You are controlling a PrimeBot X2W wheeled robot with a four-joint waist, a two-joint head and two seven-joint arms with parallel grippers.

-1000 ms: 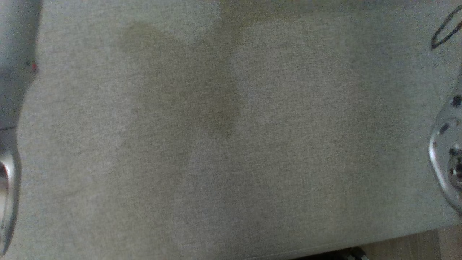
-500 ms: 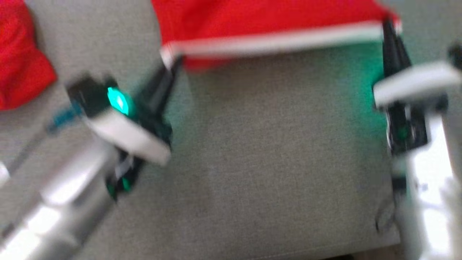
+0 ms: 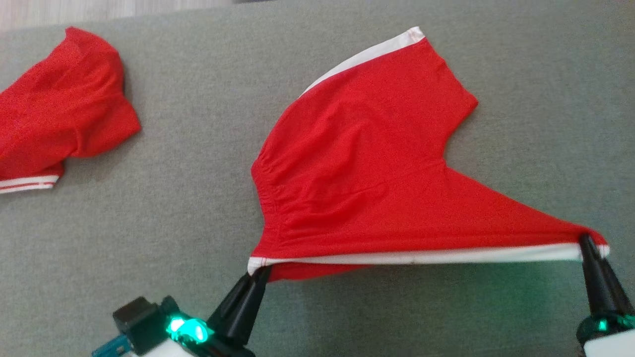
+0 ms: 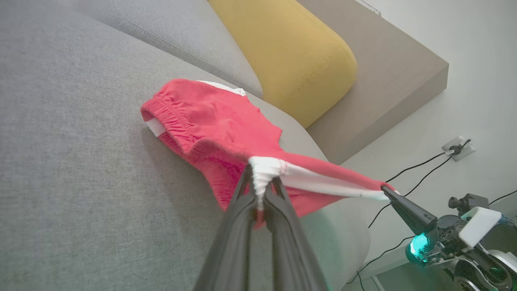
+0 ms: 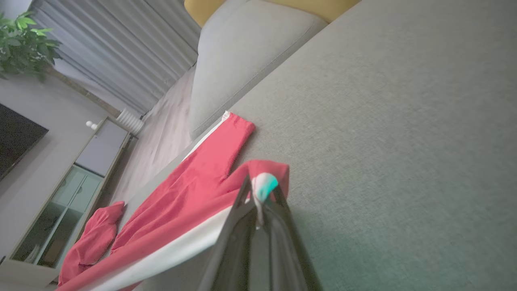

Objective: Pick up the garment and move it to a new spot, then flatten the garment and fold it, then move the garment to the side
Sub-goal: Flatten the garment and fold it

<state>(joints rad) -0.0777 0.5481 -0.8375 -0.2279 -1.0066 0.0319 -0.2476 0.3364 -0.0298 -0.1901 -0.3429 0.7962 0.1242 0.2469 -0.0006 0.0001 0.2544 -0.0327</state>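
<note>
Plainly, the left claw (image 3: 259, 271) was clamped shut on one corner of the red garment (image 3: 367, 168), its dark fingers (image 4: 238, 234) pinching the white band at the hem. The right claw (image 3: 587, 241) was closed on the other end of that same band, so the white edge ran taut and nearly straight from one claw to the other. Beyond the two claws, the rest of the garment lay spread on the grey sofa (image 3: 198, 148), widening away from the band and ending in a second white-edged tip farthest from them (the cloth near the left claw was gathered into small wrinkles). The held edge was lifted slightly off the seat, with a fold of red hanging just under the band beside the left claw. Well off to the outer side of the left claw, apart from the stretched garment, lay a second red piece of clothing (image 3: 64, 114) with a white stripe at its edge. Past the garment, seen along the left claw's fingers, a yellow cushion (image 4: 291, 52) rested against the sofa's back.
</note>
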